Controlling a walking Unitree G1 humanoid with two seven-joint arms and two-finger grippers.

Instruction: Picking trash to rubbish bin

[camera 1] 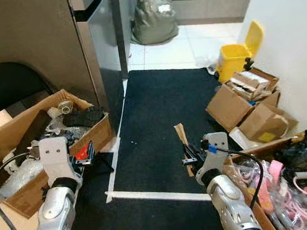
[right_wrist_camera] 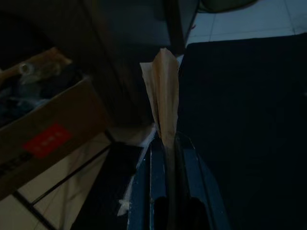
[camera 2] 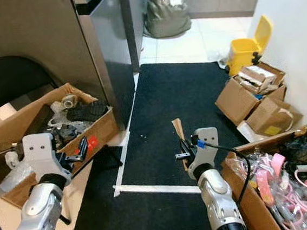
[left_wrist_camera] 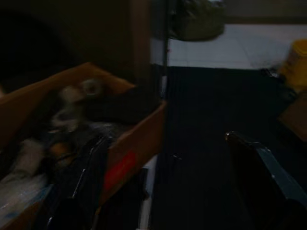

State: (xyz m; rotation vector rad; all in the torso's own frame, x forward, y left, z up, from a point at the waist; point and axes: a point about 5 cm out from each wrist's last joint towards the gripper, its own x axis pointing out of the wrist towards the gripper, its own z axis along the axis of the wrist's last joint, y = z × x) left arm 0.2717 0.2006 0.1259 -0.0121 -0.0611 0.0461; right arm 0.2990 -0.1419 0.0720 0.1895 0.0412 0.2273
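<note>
The trash I am holding is a piece of brown cardboard, long and narrow, folded along its length and ending in a point. My right gripper pinches its lower end between the two black fingers, so the strip stands up above the black mat, in front of my right arm.

My left gripper is raised beside the big open cardboard box on my left; its fingers are spread apart, with nothing between them. This box is full of mixed things, plastic wrap and a roll of tape among them, and it has a red label on its side.

The floor is a black mat with a white strip across its near edge, then white tiles further away. A grey cabinet stands on the left, and a white wall is on the right.

I count one yellow rubbish bin with its lid open, near the wall; two smaller cardboard boxes just in front of it; one grey-green filled bag at the far end; one black chair behind the big box; and one box of pink exercise ropes at my right.
</note>
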